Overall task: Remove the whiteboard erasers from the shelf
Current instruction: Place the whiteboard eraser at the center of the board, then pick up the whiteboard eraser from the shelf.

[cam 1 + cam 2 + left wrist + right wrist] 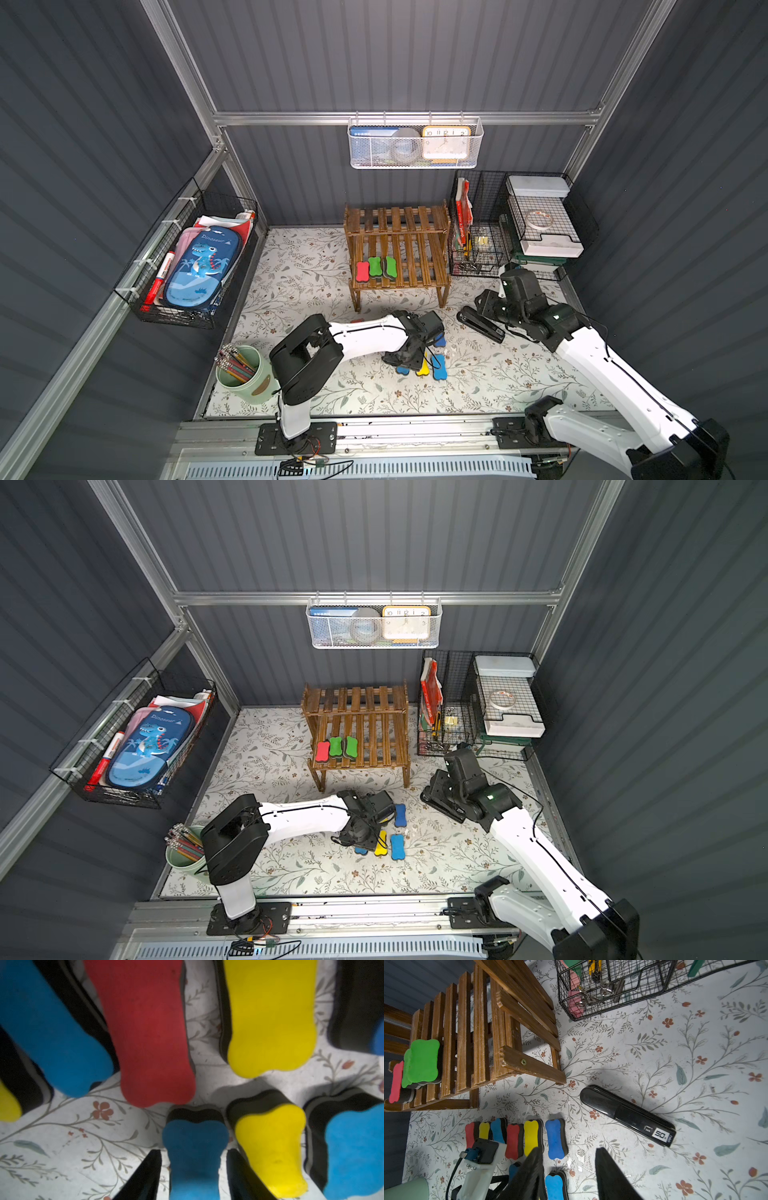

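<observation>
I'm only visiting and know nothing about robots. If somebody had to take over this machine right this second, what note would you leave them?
Left gripper: open, low over the table, fingers either side of a blue eraser lying there, not gripping it.
Right gripper: open and empty, hovering near the black stapler.
Done: nine erasers, by my count, lie in two rows on the table in front of the shelf.
Left: a red eraser and two green erasers sit side by side on the shelf's lower tier.

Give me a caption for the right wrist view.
Three erasers sit on the wooden shelf; other erasers line the floral mat near a stapler.
</observation>
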Robot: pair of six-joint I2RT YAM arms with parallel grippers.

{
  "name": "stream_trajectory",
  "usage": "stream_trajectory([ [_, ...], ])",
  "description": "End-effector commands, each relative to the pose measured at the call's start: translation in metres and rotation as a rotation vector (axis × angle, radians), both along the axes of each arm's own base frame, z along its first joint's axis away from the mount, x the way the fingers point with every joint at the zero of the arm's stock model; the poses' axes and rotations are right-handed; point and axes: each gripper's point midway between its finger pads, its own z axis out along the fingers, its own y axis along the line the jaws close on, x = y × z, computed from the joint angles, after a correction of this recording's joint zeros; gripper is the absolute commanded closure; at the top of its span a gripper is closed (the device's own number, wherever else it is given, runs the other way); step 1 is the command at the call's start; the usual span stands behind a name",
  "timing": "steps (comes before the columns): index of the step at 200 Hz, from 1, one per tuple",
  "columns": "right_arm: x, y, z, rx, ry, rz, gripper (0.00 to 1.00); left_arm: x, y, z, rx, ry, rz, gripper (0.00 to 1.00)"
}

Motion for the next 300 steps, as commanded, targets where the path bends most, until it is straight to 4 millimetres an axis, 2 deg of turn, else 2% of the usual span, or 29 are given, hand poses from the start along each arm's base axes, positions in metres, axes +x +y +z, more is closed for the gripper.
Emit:
stream_trajectory([
  [1,-0.001,-0.003,0.003,-0.006,-0.004,0.000,0.54,0.002,0.007,0.017,0.006,-0.035,0.001,0.41],
  [24,-0.001,-0.001,0.004,0.002,-0.008,0.006,0.53,0.003,0.013,0.042,-0.029,-0.080,0.017,0.36],
  [58,-0.001,0.000,0.006,0.011,-0.017,0.008,0.53,0.014,0.007,0.090,-0.128,-0.166,-0.012,0.31],
  [76,0.000,0.001,0.004,0.016,-0.013,0.008,0.53,0.030,0.005,0.114,-0.157,-0.176,-0.052,0.28],
  [94,0.001,0.003,0.004,0.022,-0.016,0.011,0.53,0.054,0.014,0.137,-0.161,-0.213,-0.075,0.26],
  [97,0.001,0.003,0.005,0.023,-0.016,0.011,0.53,0.061,0.011,0.150,-0.181,-0.235,-0.075,0.25],
  [108,0.002,0.003,0.005,0.025,-0.018,0.009,0.53,0.077,0.016,0.168,-0.173,-0.291,-0.080,0.25],
  [128,0.003,0.004,0.007,0.027,-0.023,0.010,0.53,0.098,0.023,0.186,-0.117,-0.381,-0.101,0.23],
  [151,0.003,0.003,0.008,0.026,-0.025,0.008,0.53,0.119,0.032,0.195,-0.044,-0.432,-0.096,0.23],
  [191,0.003,0.004,0.008,0.031,-0.023,0.009,0.53,0.156,0.037,0.199,-0.089,-0.459,-0.063,0.23],
  [221,0.003,0.003,0.008,0.026,-0.026,0.007,0.53,0.169,0.026,0.198,-0.090,-0.471,-0.101,0.28],
  [260,0.002,0.001,0.010,0.018,-0.030,0.005,0.53,0.184,0.025,0.197,-0.081,-0.504,-0.086,0.37],
  [300,0.002,0.000,0.008,0.014,-0.027,0.003,0.53,0.197,0.022,0.187,-0.059,-0.502,-0.089,0.42],
])
